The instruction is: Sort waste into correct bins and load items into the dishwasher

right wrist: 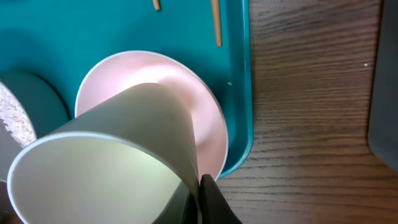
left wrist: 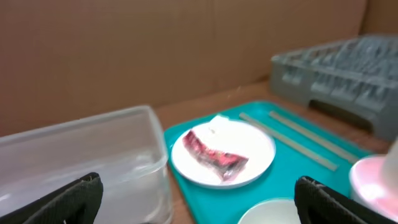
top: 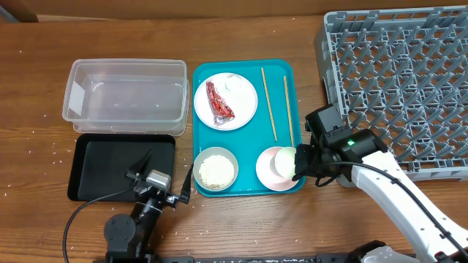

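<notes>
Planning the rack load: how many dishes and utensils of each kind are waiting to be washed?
plate: 1
bowls: 2 (rice bowl, pink bowl)
cup: 1
chopsticks: 2
Total: 6

Wooden table [top: 241, 36]; cardboard wall [left wrist: 155, 50] behind (plain brown).

Teal tray [top: 247, 140] sits flat mid-table, rounded corners, raised rim, long axis front to back. Table [top: 36, 73] is brown wood grain. Plain brown cardboard wall [left wrist: 186, 50] stands along the far edge.
</notes>
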Motion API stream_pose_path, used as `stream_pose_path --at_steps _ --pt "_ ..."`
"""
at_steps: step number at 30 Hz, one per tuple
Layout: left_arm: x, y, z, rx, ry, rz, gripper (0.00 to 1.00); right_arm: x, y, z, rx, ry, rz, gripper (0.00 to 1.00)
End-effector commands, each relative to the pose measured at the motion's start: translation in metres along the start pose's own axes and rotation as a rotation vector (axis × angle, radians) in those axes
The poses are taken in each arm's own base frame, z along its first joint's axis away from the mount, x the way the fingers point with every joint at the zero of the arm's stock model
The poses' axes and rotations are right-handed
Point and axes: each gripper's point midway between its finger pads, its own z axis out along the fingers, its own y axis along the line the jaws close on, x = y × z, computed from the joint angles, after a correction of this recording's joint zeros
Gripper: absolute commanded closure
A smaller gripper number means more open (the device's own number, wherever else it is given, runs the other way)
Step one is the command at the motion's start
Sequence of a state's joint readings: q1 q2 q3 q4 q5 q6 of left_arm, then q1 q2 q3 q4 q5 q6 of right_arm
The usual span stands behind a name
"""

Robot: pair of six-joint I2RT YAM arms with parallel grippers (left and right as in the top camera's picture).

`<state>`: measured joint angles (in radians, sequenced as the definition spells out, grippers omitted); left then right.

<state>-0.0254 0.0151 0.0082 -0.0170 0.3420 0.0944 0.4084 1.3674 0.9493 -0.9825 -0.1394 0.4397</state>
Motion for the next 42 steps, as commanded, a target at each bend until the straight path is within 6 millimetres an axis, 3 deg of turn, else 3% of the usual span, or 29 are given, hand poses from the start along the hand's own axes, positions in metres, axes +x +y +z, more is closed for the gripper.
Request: stream_pose_path --at_steps 1,2,3,4,6,7,8,10,14,17,24,27,28,32,37,41,42 --pt "-0.022 -0.014 -0.002 0.099 -0.084 -0.228 0.00 -0.002 0.005 0.002 -0.018 -0.005 0.000 0.86" --pt "-0.029 -0.014 -0.003 0.103 -0.107 -0.278 0.00 -0.002 0.005 0.002 -0.018 -0.005 0.001 0.79" --pt "-0.050 -0.013 -0.007 0.117 -0.164 -0.369 0.00 -0.001 0.005 0.002 -0.018 -0.003 0.001 0.74" --pt "-0.073 -0.014 -0.012 0.135 -0.219 -0.418 0.00 -0.001 0.005 0.002 -0.017 -0.003 0.001 0.58" --pt "-0.101 -0.014 -0.021 0.156 -0.296 -0.422 0.00 -0.002 0.005 0.001 -0.018 -0.005 0.001 0.48" --pt "-0.114 -0.015 -0.026 0.164 -0.337 -0.411 0.00 -0.002 0.005 0.001 -0.019 -0.007 0.000 0.45" --pt "-0.143 -0.017 -0.038 0.191 -0.446 -0.388 0.00 -0.005 0.006 -0.001 -0.016 -0.019 -0.001 0.44" --pt "-0.161 -0.019 -0.048 0.217 -0.517 -0.391 0.00 -0.010 0.007 -0.006 -0.012 -0.040 -0.004 0.43" --pt "-0.167 -0.026 -0.046 0.277 -0.434 -0.493 0.00 -0.025 0.019 -0.030 -0.050 -0.118 -0.023 0.41" --pt "-0.164 -0.045 -0.036 0.374 -0.239 -0.536 0.00 -0.036 0.029 -0.053 -0.088 -0.185 -0.039 0.31" --pt "-0.167 -0.063 0.012 0.525 0.265 -0.656 0.00 -0.045 0.035 -0.086 -0.132 -0.257 -0.013 0.27" --pt "-0.160 -0.077 0.037 0.591 0.475 -0.686 0.00 -0.048 0.029 -0.094 -0.150 -0.255 0.072 0.27" --pt "-0.149 -0.094 0.051 0.636 0.606 -0.665 0.00 -0.050 0.026 -0.096 -0.175 -0.247 0.112 0.27" --pt "-0.122 -0.149 0.079 0.781 0.841 -0.661 0.00 -0.054 0.018 -0.100 -0.242 -0.221 0.182 0.27" --pt "-0.089 -0.204 0.095 0.959 1.036 -0.807 0.00 -0.059 -0.010 -0.104 -0.231 -0.215 0.285 0.27" --pt "-0.037 -0.211 0.116 0.802 1.155 -0.800 0.00 -0.054 -0.015 -0.103 -0.226 -0.196 0.254 0.27" --pt "-0.007 -0.207 0.123 0.658 1.218 -0.767 0.00 -0.051 -0.017 -0.102 -0.211 -0.184 0.262 0.27"
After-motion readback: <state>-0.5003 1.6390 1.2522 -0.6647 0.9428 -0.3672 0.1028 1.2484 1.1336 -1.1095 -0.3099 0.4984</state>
